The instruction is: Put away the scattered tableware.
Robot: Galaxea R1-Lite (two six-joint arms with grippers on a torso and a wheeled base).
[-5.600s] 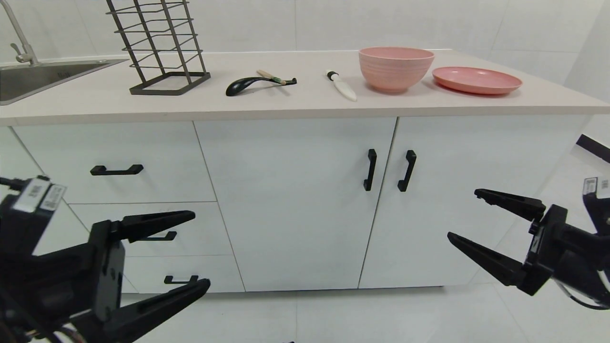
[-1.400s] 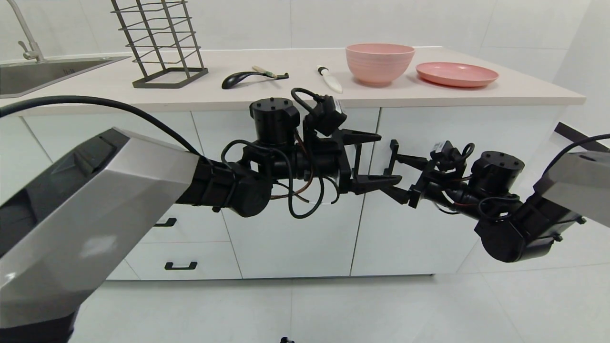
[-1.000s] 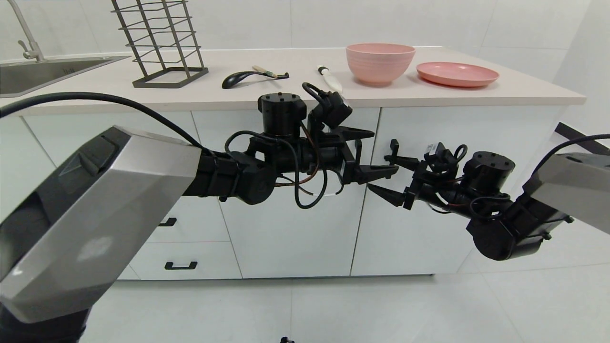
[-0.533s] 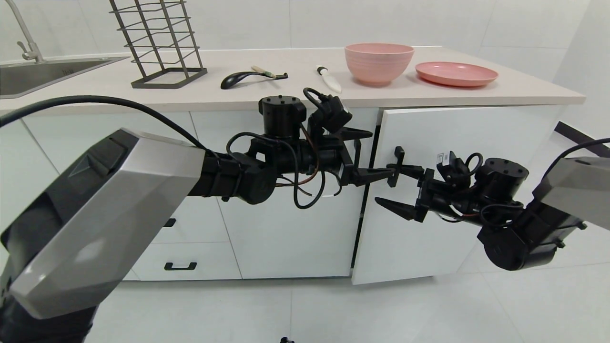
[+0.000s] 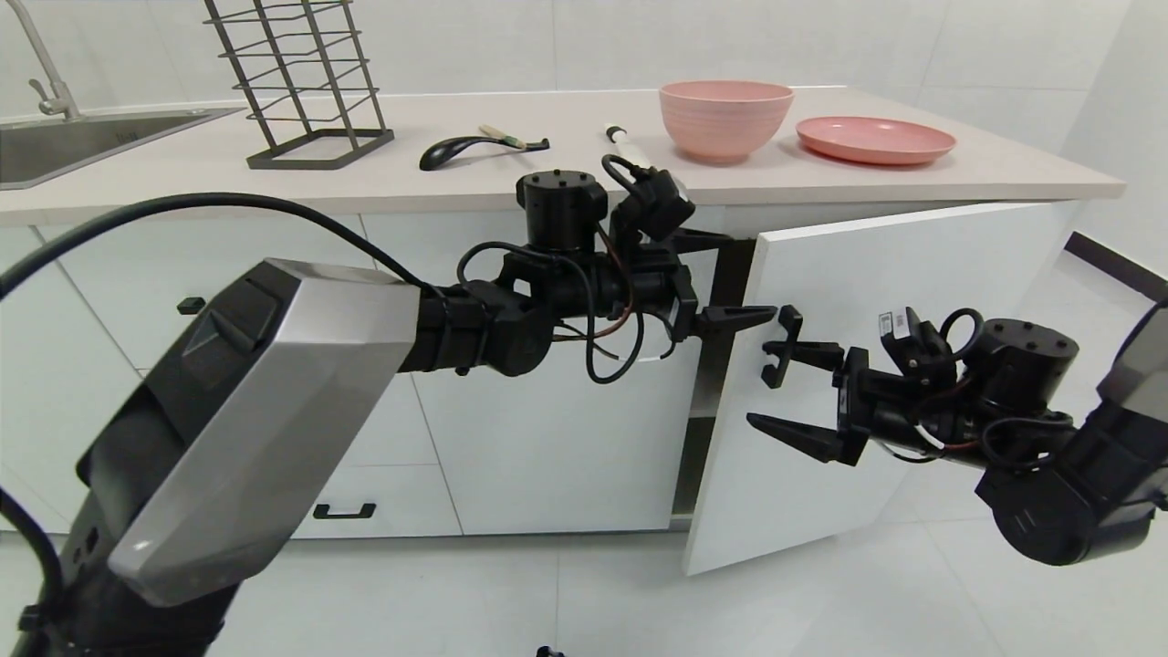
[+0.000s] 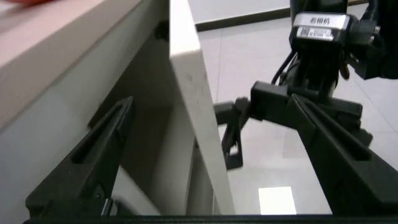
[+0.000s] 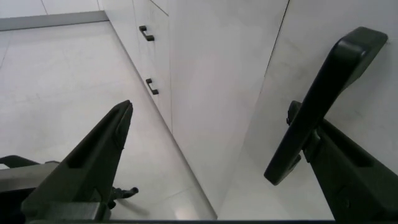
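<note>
So our right pincer (image 5: pixel 765 383) is spread wide, with its upper finger hooked at the black handle (image 5: pixel 783 347) of the right cabinet door (image 5: pixel 912 301). The door stands partly open, so we figure the hook is there to pull it, not to pinch anything. Our left pincer (image 5: pixel 750 278) is spread too, its fingers straddling the door's free edge, probably to help swing it wider; can't tell if it touches. The tableware all sits up on the table (image 5: pixel 365 178): pink bowl (image 5: pixel 725 119) and pink plate (image 5: pixel 876 139) side by side, a white knife (image 5: pixel 620 137) near the bowl, and a black spoon (image 5: pixel 456 151) closer to the wire dish rack (image 5: pixel 301 82). A sink (image 5: pixel 82 141) sits at the far end. White cabinets, white tiled floor (image 5: pixel 547 593), pretty bare kitchen.
</note>
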